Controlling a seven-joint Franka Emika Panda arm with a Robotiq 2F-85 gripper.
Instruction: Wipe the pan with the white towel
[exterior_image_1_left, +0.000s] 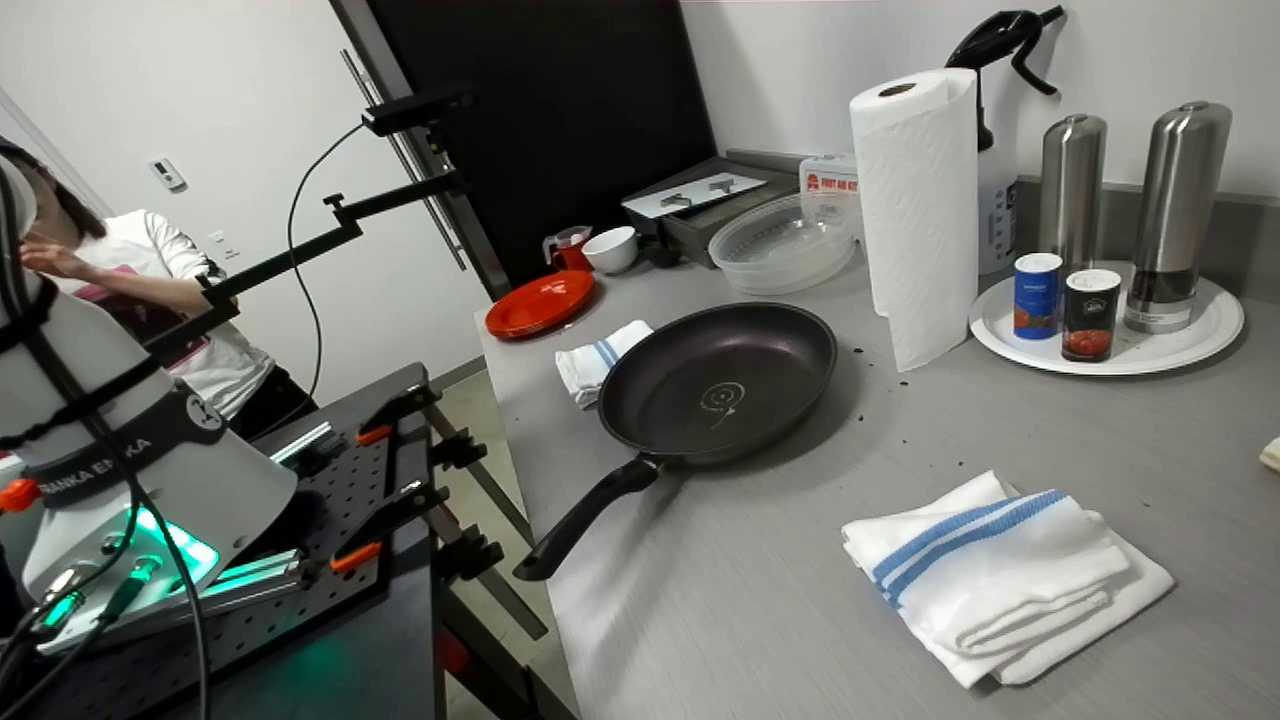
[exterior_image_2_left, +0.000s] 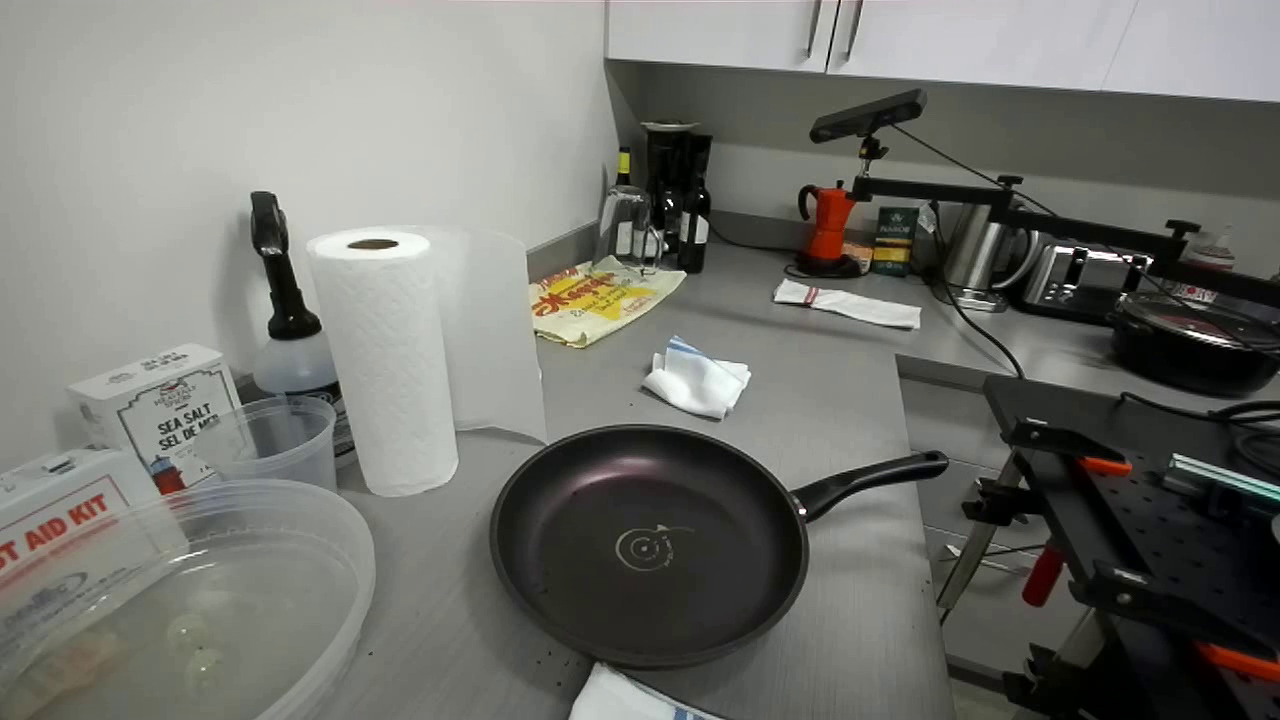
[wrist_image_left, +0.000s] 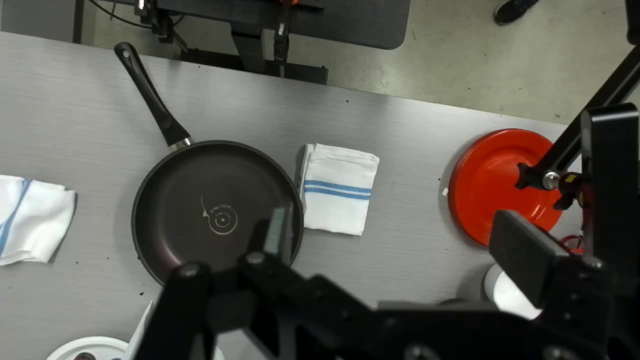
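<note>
The black pan (wrist_image_left: 215, 200) lies on the grey counter, its inside bare and its handle toward the counter edge; both exterior views show it too. Two folded cloths match the white towel, both with blue stripes. One towel (wrist_image_left: 337, 210) rests close against the pan's rim, on the side of the red plates, and is partly hidden behind the pan (exterior_image_1_left: 720, 380) in an exterior view. The other towel (exterior_image_1_left: 1000, 580) lies apart on the pan's opposite side. My gripper (wrist_image_left: 395, 217) is open and holds nothing, high over the counter; neither exterior view shows it.
Stacked red plates (wrist_image_left: 500, 180) and a white bowl (wrist_image_left: 510, 295) sit beyond the nearer towel. A black camera arm (wrist_image_left: 575, 130) reaches in at the right of the wrist view. A paper-towel roll (exterior_image_1_left: 915, 200), clear tub (exterior_image_1_left: 785, 245) and white plate (exterior_image_1_left: 1110, 345) with grinders line the wall side.
</note>
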